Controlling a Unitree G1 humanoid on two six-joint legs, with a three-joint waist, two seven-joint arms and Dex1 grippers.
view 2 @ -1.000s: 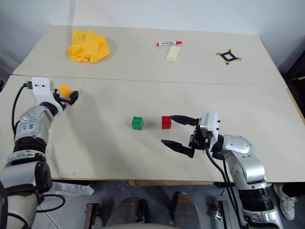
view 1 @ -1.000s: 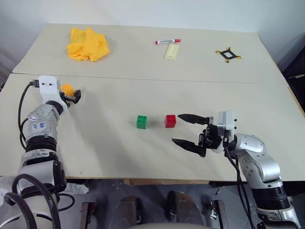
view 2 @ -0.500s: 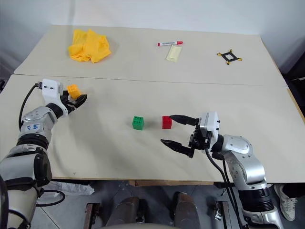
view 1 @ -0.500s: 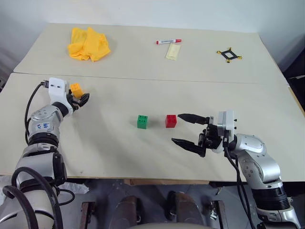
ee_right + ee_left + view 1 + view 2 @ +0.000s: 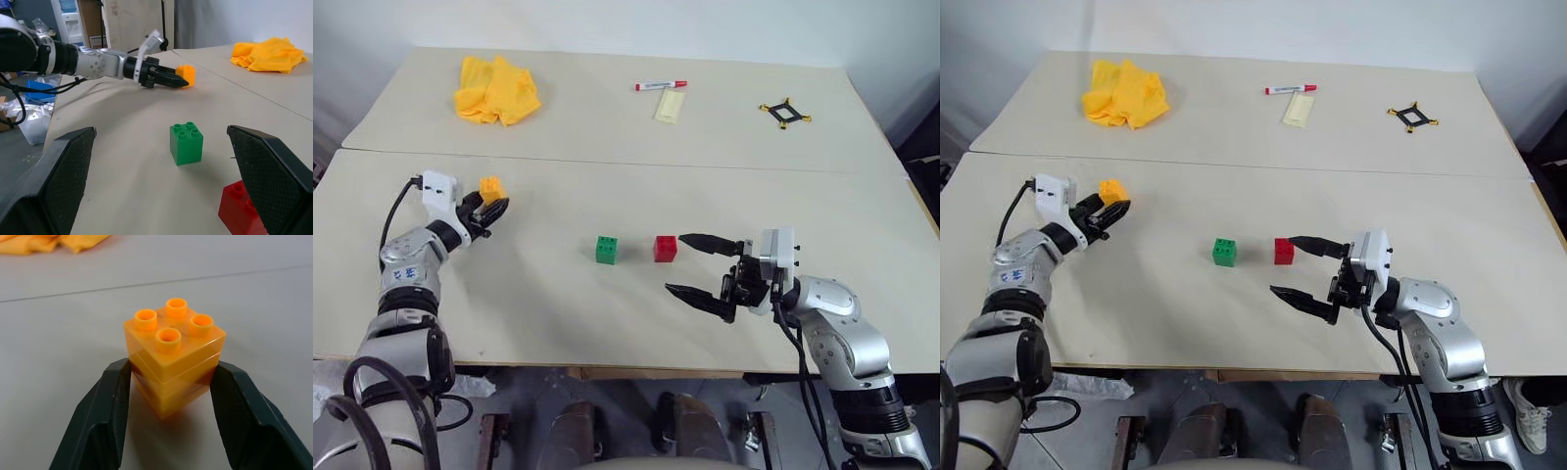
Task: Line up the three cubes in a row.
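Where bricks sit: three cubes (image 5: 606,249).

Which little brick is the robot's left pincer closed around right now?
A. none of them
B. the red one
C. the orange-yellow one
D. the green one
C: the left pincer has a finger pressed on each side of the orange-yellow brick, while the green brick and the red brick sit untouched on the table.

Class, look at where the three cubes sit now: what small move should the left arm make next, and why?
Probably carry the orange cube, held in the left gripper, toward the green cube; green and red cube already sit side by side.
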